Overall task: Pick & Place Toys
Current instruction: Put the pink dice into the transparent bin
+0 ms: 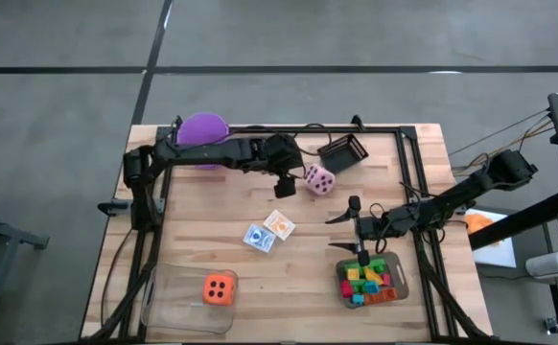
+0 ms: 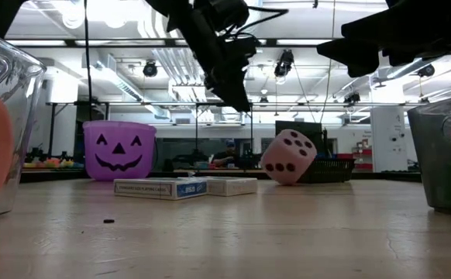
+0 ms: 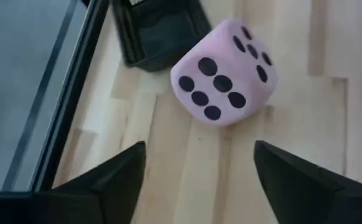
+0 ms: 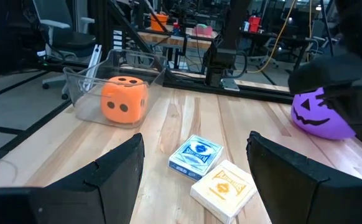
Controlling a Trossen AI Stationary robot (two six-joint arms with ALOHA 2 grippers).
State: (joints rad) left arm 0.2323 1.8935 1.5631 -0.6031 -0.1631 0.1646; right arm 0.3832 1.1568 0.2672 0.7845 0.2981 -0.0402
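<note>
High view: my left gripper hangs over the back middle of the table, fingers spread and holding nothing, just beside the pink die, which is tilted on the wood right next to a small black basket. Left wrist view shows the same pink die still tumbling free on the boards between and ahead of my two fingers, not touched. My right gripper hovers right of centre, fingers also apart and empty, just behind the grey tray full of small coloured bricks. Two card packs lie flat mid-table, touching: the blue one and the orange-printed one beside it. The orange die sits inside a clear plastic bin at the front left. The purple bucket stands at the back left edge, partly under my left arm. Low view: pink die tipping on an edge, leaning, in front of the basket; packs lying flat near the bucket's side.
</note>
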